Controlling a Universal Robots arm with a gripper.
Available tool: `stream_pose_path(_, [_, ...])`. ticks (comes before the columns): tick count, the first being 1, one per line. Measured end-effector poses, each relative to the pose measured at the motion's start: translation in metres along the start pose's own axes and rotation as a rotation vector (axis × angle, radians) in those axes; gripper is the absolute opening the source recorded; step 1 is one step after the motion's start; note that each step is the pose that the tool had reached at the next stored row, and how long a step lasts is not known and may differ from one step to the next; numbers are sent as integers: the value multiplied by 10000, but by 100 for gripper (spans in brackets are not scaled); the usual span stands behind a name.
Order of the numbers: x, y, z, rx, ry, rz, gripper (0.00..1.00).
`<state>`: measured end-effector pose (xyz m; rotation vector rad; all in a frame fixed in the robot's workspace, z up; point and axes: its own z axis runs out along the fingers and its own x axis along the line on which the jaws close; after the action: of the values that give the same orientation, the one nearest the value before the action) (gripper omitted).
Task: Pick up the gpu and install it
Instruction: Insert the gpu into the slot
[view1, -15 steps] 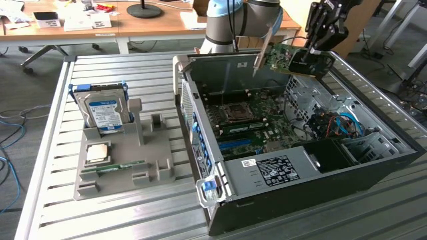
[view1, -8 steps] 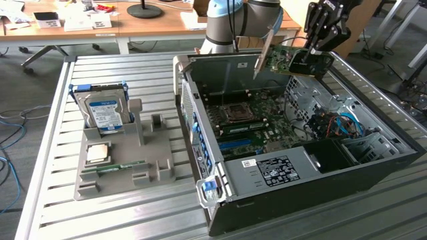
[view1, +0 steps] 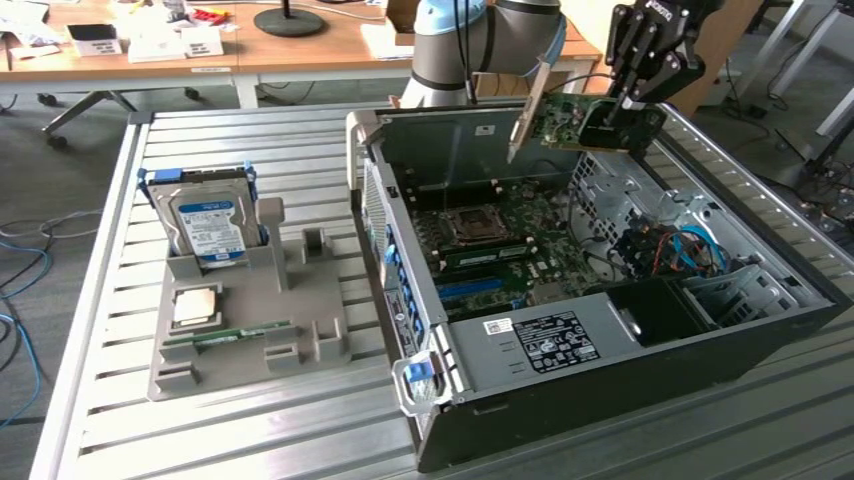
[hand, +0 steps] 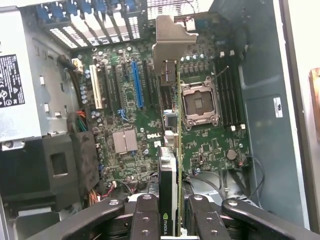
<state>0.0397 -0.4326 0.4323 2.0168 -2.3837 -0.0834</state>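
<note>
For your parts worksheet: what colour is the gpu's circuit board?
The gpu board is green, clearest in the exterior view.

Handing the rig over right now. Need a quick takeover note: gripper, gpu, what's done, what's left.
Gripper: shut on the gpu, which hangs in the air over the open computer case, silver bracket end toward the exterior view's left.
Done: the gpu is picked up.
Left: it is not installed. The card is clear of the motherboard, and the blue slot holds no card.
Elsewhere: the hard drive and the memory stick sit in the grey holder at the exterior view's left, outside the case.
</note>
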Motion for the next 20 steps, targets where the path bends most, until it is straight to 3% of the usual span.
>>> stream_pose_path(7, [-1, 0, 1, -2, -8, -13, 27])
stream_pose_path(13, [-1, 0, 6, -16, -107, -54, 27])
stream_pose_path(18, [1, 1, 28, 38, -138, -161, 27])
stream_pose_path(20, [1, 1, 34, 43, -194, -234, 27])
